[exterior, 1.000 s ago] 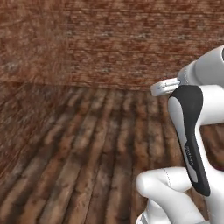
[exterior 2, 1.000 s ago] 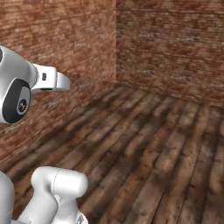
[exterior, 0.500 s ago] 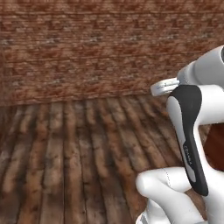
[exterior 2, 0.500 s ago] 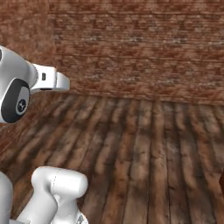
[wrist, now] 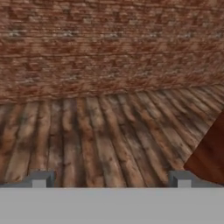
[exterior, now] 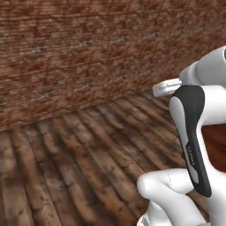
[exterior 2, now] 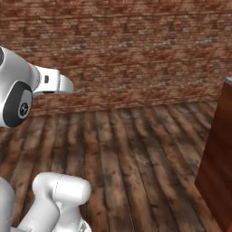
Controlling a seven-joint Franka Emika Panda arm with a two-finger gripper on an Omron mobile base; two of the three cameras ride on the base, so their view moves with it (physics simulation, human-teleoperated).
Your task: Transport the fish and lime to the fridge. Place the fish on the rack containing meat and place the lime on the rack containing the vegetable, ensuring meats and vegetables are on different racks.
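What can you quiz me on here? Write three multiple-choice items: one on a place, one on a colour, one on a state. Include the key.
1. In the right base view, where does the red-brown cabinet stand?
A. at the left edge
B. at the right edge
C. in the middle, against the wall

2. What is the back wall?
A. white tile
B. grey concrete
C. red-brown brick

3. How is the end effector?
A. open, with nothing between its tips
B. shut on a lime
C. shut on a fish

Key:
1 B: its wooden side fills the lower right corner.
2 C: brick courses run across it.
3 A: in the hand view the finger tips stand far apart, with bare floor planks between them.
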